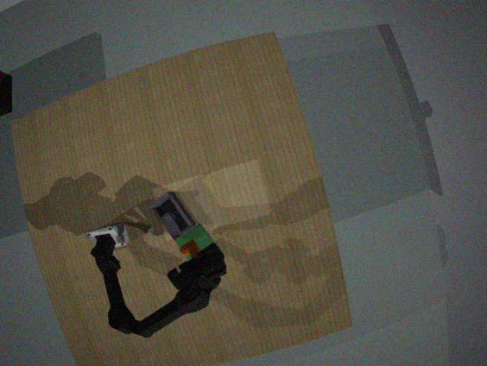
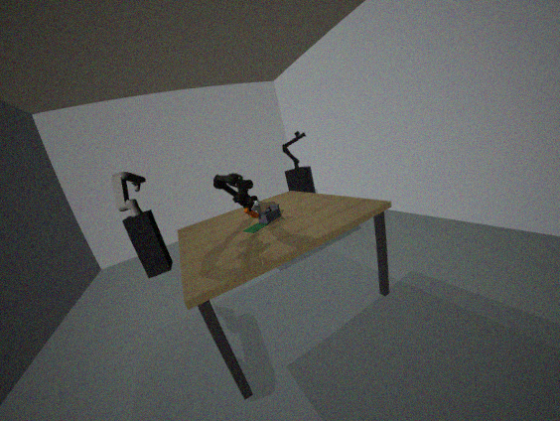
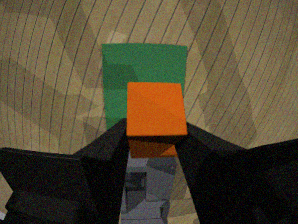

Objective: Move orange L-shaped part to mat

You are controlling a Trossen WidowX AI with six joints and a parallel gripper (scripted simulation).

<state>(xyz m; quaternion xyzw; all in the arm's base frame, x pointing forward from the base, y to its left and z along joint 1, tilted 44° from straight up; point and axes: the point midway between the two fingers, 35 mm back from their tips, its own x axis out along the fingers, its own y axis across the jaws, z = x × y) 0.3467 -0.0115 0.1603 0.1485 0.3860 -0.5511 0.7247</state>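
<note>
My gripper [image 1: 193,257] [image 2: 248,207] [image 3: 150,124] is shut on one end of the orange L-shaped part [image 1: 189,249] [image 2: 252,213] [image 3: 156,108] and holds it in the air. The part hangs over the near edge of the green mat [image 1: 198,235] [image 2: 253,228] [image 3: 144,64]. The grey tray [image 1: 169,224] [image 2: 271,213] [image 3: 148,192] stands beside the mat, and its dark pocket [image 1: 170,211] holds nothing. In the wrist view the part sticks out ahead of the fingers and covers part of the mat, with the tray below and behind the fingers.
The arm's white base plate [image 1: 109,233] sits on the wooden table [image 1: 194,108] [image 2: 323,213] left of the tray. A white arm on a dark pedestal [image 2: 146,238] and a black arm on a pedestal [image 2: 299,179] stand beyond the table.
</note>
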